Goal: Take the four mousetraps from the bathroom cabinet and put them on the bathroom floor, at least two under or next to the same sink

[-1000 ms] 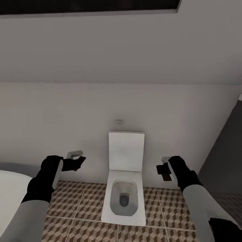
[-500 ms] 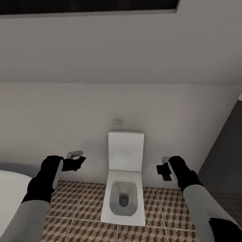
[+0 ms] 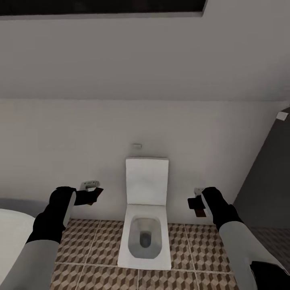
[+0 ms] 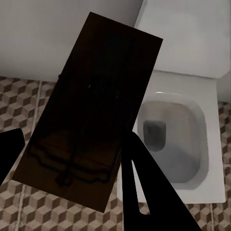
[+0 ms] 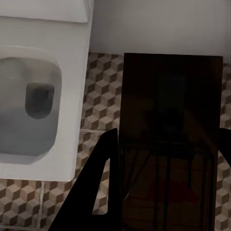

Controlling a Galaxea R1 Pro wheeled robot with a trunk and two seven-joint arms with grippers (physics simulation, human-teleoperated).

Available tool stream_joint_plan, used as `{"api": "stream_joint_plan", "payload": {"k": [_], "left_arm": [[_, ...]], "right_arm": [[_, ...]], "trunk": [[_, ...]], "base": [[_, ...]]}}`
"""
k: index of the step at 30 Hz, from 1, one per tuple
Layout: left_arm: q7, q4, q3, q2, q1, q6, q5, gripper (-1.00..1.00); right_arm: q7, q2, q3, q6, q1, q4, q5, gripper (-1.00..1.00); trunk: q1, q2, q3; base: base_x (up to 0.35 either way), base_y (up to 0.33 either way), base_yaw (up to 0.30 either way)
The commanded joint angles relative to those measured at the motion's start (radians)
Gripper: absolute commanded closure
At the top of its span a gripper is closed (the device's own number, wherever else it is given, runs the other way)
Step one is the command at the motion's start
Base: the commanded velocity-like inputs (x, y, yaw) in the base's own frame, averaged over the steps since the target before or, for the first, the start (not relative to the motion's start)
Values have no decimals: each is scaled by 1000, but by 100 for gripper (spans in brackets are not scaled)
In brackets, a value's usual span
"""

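We're carrying one trap per claw: left gripper [image 3: 92, 196] is clamped on a mousetrap [image 3: 95, 195], right gripper [image 3: 196, 207] is pinching another trap [image 3: 197, 208]. Both are hanging high above the floor [image 3: 92, 245], either side of the toilet [image 3: 145, 225], long axes running out past the fingertips. We're guessing the drop is straight down, neither arm being nearer

white toilet [image 3: 144, 225], lid up, against wall [image 3: 145, 80].

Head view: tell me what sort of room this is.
A bathroom: a white toilet stands against the wall, patterned floor tiles spread around it, and a white tub rim, probably a bathtub, shows beside the left arm.
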Motion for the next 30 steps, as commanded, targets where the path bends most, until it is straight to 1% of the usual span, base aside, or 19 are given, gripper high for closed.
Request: {"api": "stream_joint_plan", "payload": {"k": [1,30], "left_arm": [[-8,0,1,0,-1,4,-7,100],[-12,11,-5,-5,-1,5,5,100]], "right_arm": [[9,0,-3,4,-1,-1,10,100],[14,0,-3,-4,-1,0,10,100]], "trunk": [[0,-1,-1],[0,-1,-1]], "base": [[0,0,-25],[0,0,-2]]}}
